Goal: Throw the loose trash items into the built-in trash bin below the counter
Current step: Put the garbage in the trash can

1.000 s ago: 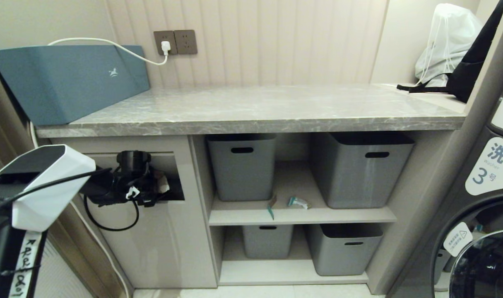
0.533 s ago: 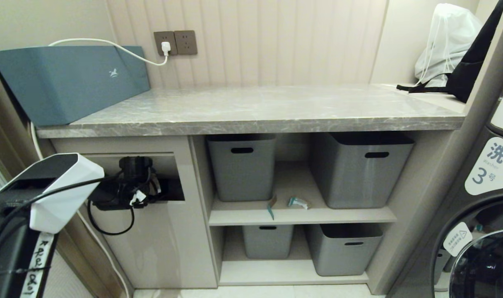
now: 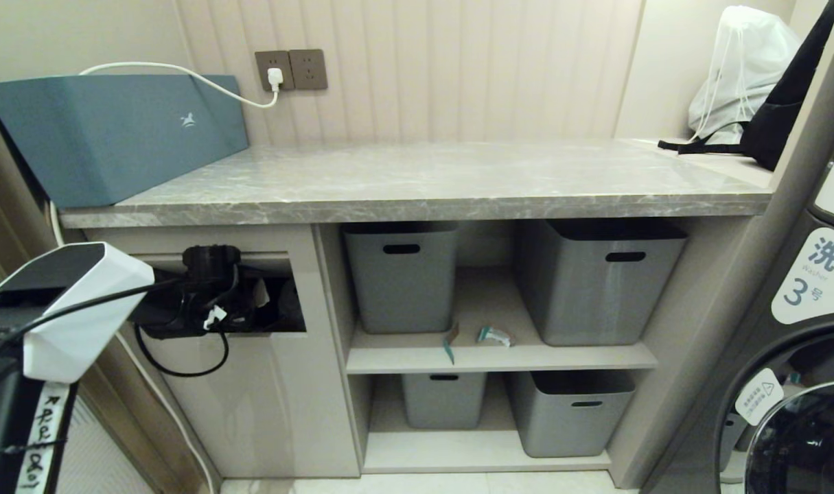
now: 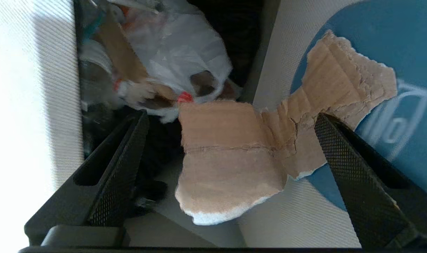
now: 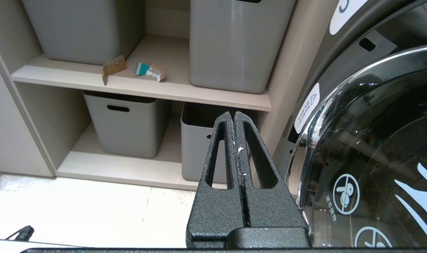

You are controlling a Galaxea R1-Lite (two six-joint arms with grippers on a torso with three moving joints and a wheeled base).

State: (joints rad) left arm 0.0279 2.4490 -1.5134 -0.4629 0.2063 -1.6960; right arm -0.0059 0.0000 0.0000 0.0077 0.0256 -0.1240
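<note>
My left gripper reaches into the opening of the built-in trash bin under the counter. In the left wrist view this gripper is open. A torn brown cardboard scrap lies loose between its fingers, on the tilted flap with the blue sticker. Beyond it lies other trash with a white plastic bag. A small brown scrap and a crumpled teal-and-white wrapper lie on the middle shelf. My right gripper is shut and empty, low beside the washer.
Grey tubs stand on the shelves on both sides of the two scraps. A teal-blue box sits at the counter's left end. A white drawstring bag sits at the far right. A washer door stands at the right.
My left hand sank a little at the bin's opening, then rose again. The shelf scraps and the right arm have not moved.
</note>
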